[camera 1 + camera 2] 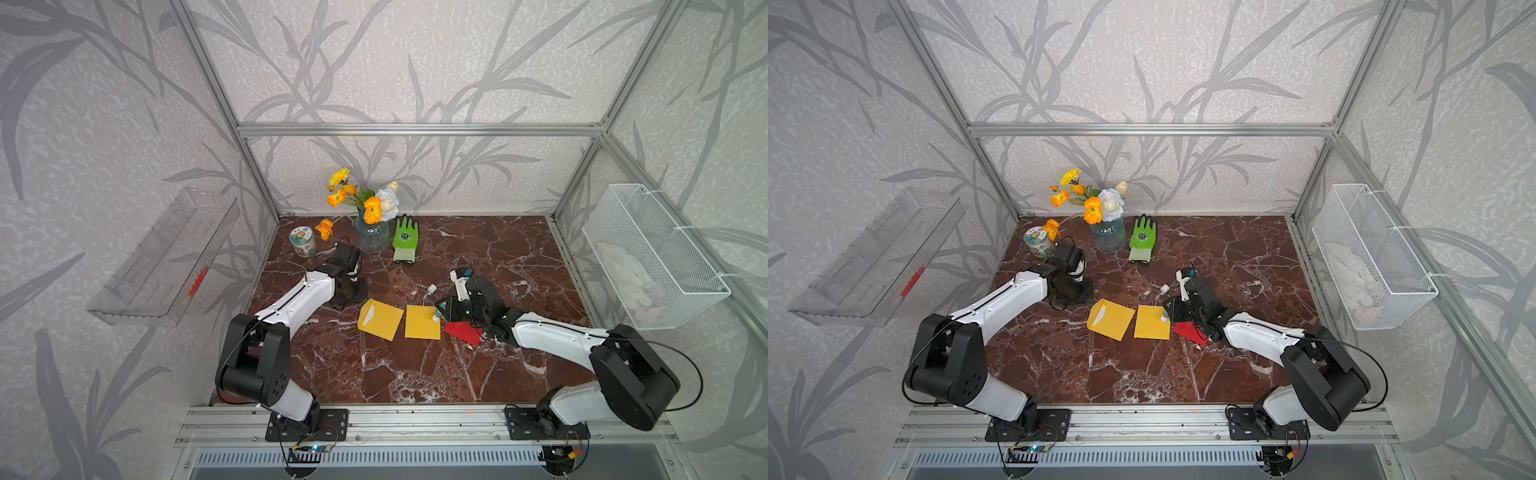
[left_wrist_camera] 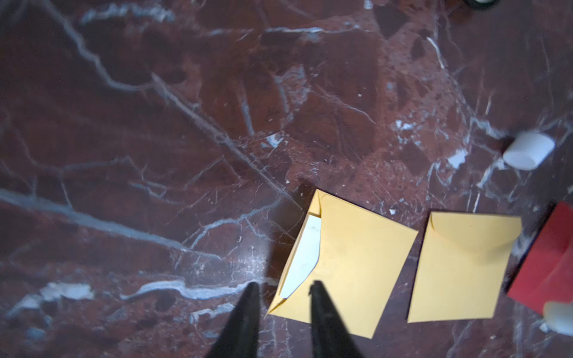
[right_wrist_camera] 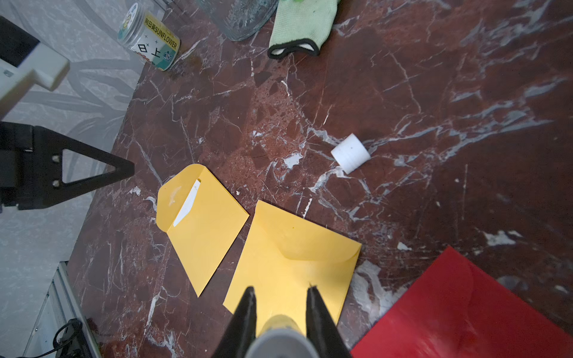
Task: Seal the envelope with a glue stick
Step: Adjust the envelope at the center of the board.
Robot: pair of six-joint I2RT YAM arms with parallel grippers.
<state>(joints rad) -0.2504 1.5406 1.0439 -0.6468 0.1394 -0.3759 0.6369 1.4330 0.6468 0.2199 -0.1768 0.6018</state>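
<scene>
Two yellow envelopes lie side by side mid-table. The left envelope (image 1: 380, 319) (image 3: 204, 223) has its flap open, with white paper showing inside. The right envelope (image 1: 422, 322) (image 3: 291, 260) has its flap down. My right gripper (image 3: 280, 289) (image 1: 442, 311) is shut on the uncapped glue stick (image 3: 279, 334) (image 1: 436, 316), whose tip hovers over the right envelope's right edge. The white cap (image 1: 432, 288) (image 3: 350, 153) lies loose on the table beyond it. My left gripper (image 2: 284, 285) (image 1: 348, 293) hangs just left of the left envelope (image 2: 350, 257), jaws slightly apart and holding nothing.
A red envelope (image 1: 461, 331) lies partly under my right gripper. At the back stand a glass vase of flowers (image 1: 371, 235), a green glove (image 1: 405, 241) and a labelled jar (image 1: 302, 241). A wire basket (image 1: 652, 257) hangs on the right wall and a clear tray (image 1: 166, 257) on the left.
</scene>
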